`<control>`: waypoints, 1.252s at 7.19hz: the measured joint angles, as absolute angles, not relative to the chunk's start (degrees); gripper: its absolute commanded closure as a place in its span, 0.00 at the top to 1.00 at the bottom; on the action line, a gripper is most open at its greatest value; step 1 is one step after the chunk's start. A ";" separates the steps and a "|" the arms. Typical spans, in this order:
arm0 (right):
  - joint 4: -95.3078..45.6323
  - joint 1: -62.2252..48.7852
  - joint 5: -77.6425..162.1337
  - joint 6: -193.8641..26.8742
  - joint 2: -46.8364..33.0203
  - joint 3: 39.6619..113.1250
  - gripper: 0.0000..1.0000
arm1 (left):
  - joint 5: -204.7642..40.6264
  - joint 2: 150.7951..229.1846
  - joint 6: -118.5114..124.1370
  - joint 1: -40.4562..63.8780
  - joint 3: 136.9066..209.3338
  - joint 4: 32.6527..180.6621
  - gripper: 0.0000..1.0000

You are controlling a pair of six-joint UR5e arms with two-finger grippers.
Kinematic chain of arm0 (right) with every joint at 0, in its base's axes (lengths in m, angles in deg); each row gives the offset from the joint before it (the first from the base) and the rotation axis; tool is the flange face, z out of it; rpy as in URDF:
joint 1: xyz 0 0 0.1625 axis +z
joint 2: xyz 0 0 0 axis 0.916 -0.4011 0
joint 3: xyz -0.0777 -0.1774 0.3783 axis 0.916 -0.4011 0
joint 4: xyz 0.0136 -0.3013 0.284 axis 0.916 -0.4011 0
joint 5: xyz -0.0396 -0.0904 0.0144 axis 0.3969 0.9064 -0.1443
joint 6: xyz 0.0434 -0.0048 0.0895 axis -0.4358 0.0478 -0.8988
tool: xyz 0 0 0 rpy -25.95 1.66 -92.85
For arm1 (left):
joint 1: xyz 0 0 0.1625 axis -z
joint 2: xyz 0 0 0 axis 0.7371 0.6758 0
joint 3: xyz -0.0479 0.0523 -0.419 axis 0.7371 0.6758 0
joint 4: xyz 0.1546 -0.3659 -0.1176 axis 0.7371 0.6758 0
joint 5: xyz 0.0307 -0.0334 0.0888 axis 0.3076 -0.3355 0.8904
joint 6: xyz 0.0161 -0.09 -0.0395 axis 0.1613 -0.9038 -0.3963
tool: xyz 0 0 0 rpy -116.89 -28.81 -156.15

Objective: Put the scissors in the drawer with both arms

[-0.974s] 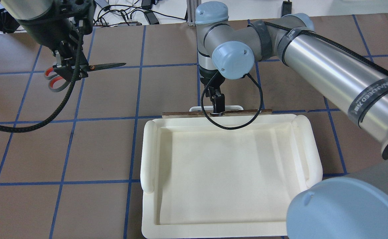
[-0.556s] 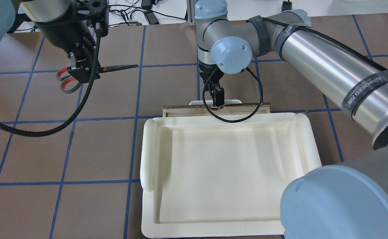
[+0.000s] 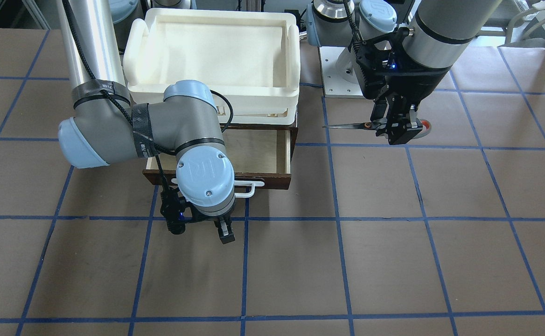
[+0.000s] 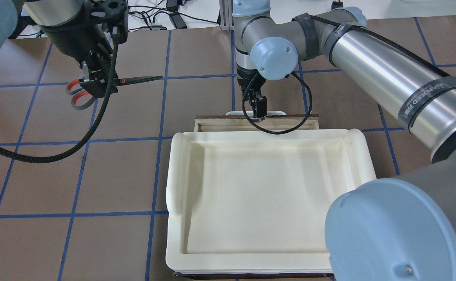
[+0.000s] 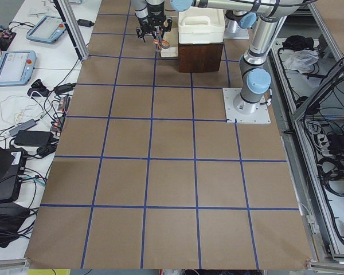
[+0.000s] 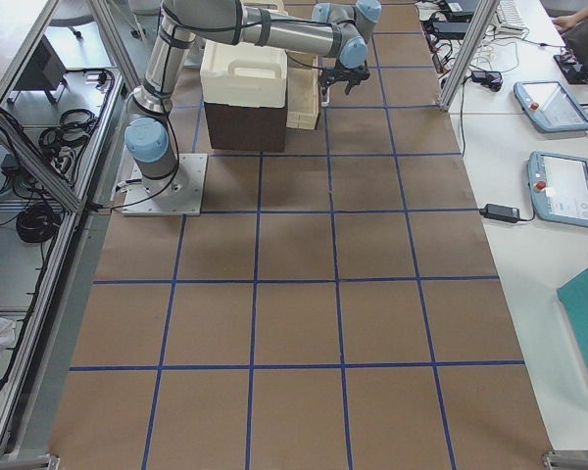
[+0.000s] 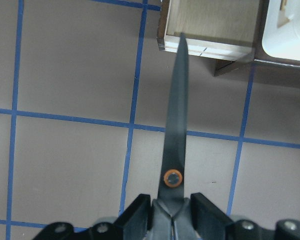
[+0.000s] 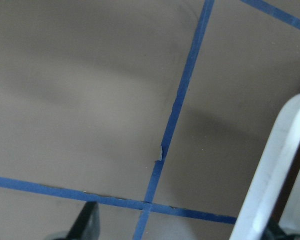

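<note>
Scissors (image 4: 130,80), a small pair with slim blades and grey handles with orange-red loops, hang at the left above the brown table (image 4: 114,175). They are well apart from the drawer, with the blades level and pointing toward it. The left gripper (image 4: 97,86) has its black jaws closed tight on them just behind the pivot.

In the middle, the dark brown wooden drawer (image 3: 258,151) with the pale inside stands partly out from under the white foam tray (image 4: 173,175). The right gripper (image 4: 258,110) is at the white bar handle (image 3: 250,187). Its jaws stand wide apart, with the bar beside one finger and, I think, not pinched.

My worry is that the opening is short and the right wrist hangs over the front. The long blades may then hit the drawer's wall, the tray or that arm, and turn in the grip.
</note>
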State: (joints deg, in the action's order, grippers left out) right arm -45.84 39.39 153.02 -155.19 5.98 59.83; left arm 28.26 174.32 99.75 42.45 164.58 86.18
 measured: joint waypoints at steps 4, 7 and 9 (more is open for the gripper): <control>-46.33 39.25 152.99 -154.11 7.56 56.78 1.00 | 28.71 174.27 100.00 42.51 164.59 86.20 0.00; -46.67 39.19 152.90 -152.76 9.29 54.24 1.00 | 28.76 174.21 100.16 42.52 164.59 86.26 0.00; -47.09 38.82 152.75 -152.01 10.47 52.51 1.00 | 28.76 174.19 100.24 42.52 164.59 86.32 0.00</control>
State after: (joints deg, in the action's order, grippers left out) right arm -47.09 38.82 152.75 -152.01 10.47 52.51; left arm 28.76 174.19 100.24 42.52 164.59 86.32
